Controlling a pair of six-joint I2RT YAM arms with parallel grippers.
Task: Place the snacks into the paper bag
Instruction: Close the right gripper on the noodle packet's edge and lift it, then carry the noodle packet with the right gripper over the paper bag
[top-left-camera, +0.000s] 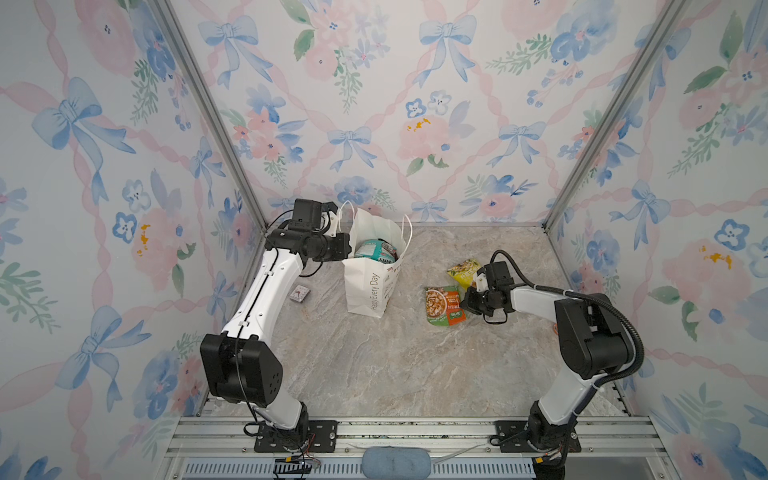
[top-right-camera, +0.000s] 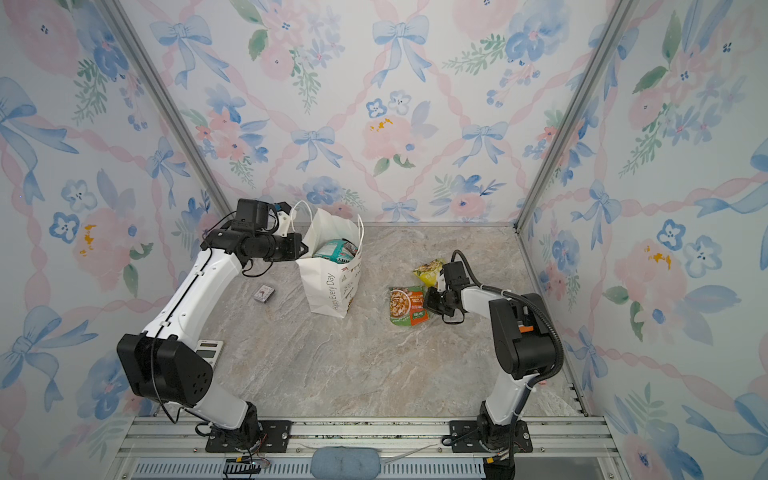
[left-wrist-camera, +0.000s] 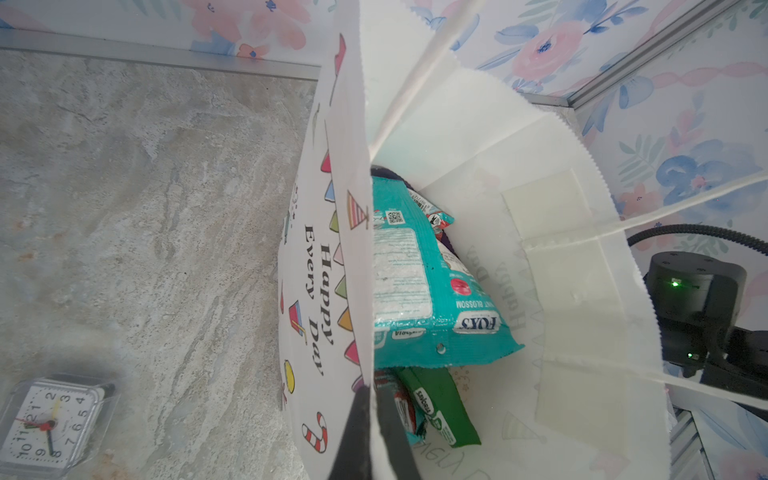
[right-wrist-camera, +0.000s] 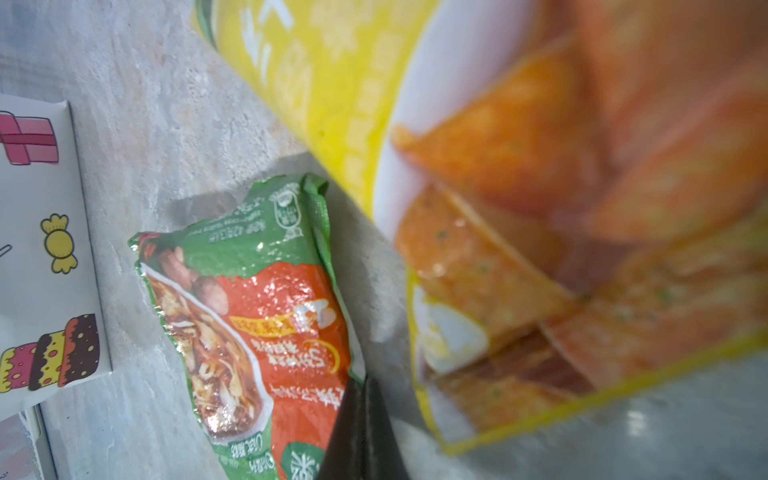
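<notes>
The white paper bag (top-left-camera: 372, 291) stands upright at the back left of the marble table, mouth open. My left gripper (left-wrist-camera: 372, 399) is shut on the bag's near wall just below the rim, one finger inside and one outside. A teal FOX'S packet (left-wrist-camera: 415, 282) and a green packet (left-wrist-camera: 440, 407) lie inside the bag. On the table to the right lie a green-and-orange packet (top-left-camera: 442, 305) and a yellow chip bag (top-left-camera: 463, 268). My right gripper (right-wrist-camera: 361, 386) is down at the table, shut on the right edge of the green-and-orange packet (right-wrist-camera: 257, 324). The chip bag (right-wrist-camera: 540, 208) lies close beside it.
A small clear-cased clock (top-left-camera: 300, 294) sits on the table left of the bag, near the left arm. A white calculator (top-right-camera: 210, 349) shows partly behind the left arm's elbow. Floral walls close in three sides, and a metal rail with a blue-grey pad (top-left-camera: 395, 461) runs along the front.
</notes>
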